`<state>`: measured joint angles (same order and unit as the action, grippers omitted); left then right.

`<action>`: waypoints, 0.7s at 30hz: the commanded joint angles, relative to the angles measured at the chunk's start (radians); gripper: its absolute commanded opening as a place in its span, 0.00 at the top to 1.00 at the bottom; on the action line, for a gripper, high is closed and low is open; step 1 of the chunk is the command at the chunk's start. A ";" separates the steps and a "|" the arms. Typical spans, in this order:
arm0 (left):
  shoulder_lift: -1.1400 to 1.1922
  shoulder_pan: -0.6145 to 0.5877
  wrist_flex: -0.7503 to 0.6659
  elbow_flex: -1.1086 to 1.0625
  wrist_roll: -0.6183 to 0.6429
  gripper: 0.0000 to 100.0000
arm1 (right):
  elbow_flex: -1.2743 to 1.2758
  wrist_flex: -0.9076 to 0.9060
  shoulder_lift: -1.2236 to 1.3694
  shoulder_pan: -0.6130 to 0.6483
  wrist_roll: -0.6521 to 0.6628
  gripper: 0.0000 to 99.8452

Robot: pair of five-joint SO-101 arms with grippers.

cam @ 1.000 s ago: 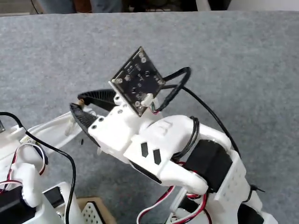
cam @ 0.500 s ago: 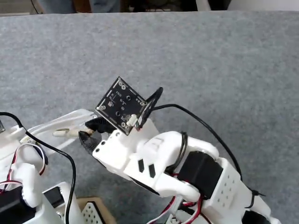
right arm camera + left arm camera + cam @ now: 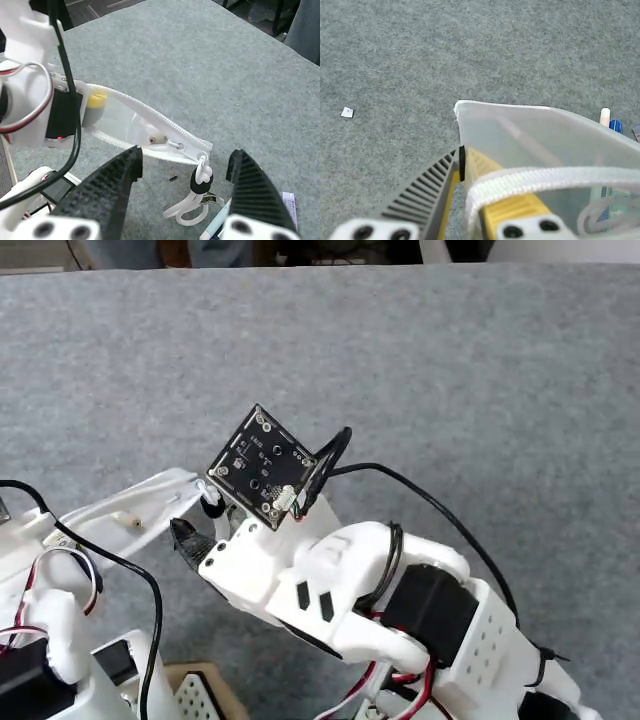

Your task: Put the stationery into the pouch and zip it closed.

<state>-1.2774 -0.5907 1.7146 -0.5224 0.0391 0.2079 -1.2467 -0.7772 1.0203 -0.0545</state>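
A translucent pouch [image 3: 120, 515] with a white zipper band lies at the table's left, held up off the mat at its near end. My left gripper [image 3: 464, 160] is shut on the pouch [image 3: 530, 140] edge, with its grey finger outside and its yellow one inside. My right gripper [image 3: 185, 157] hangs open just above the pouch's [image 3: 145, 130] far end. The zipper pull [image 3: 201, 179], with its white cord loop, sits between the black fingers [image 3: 107, 192]. From above, the right gripper [image 3: 200, 520] sits at the pouch's right end. A pen [image 3: 215, 229] lies on the mat beside the cord, and the same pen [image 3: 614, 125] shows past the pouch.
Grey mat [image 3: 480, 370] covers the table, open to the back and right. A small white scrap [image 3: 347, 112] lies on the mat. The left arm's body [image 3: 50, 640] and a tan perforated block [image 3: 200, 695] sit at the near left edge.
The right arm dropped and swung left toward the pouch's end, its closed fingers opening to let a pen go into the pouch. Over the last half second it barely moved.
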 commanded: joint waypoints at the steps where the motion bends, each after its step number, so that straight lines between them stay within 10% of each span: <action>1: 0.011 -0.010 -0.028 0.008 0.011 0.97 | 0.001 0.026 -0.016 -0.081 0.012 0.72; 10: 0.011 -0.010 -0.028 0.008 0.011 0.97 | 0.148 0.137 -0.015 -0.358 0.011 0.72; 21: 0.011 -0.012 -0.028 0.010 0.011 0.97 | 0.410 0.341 -0.013 -0.390 0.003 0.72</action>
<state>-1.2774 -0.5907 1.7146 -0.5224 0.0391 0.5869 -0.9889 -0.7772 0.6398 -0.0545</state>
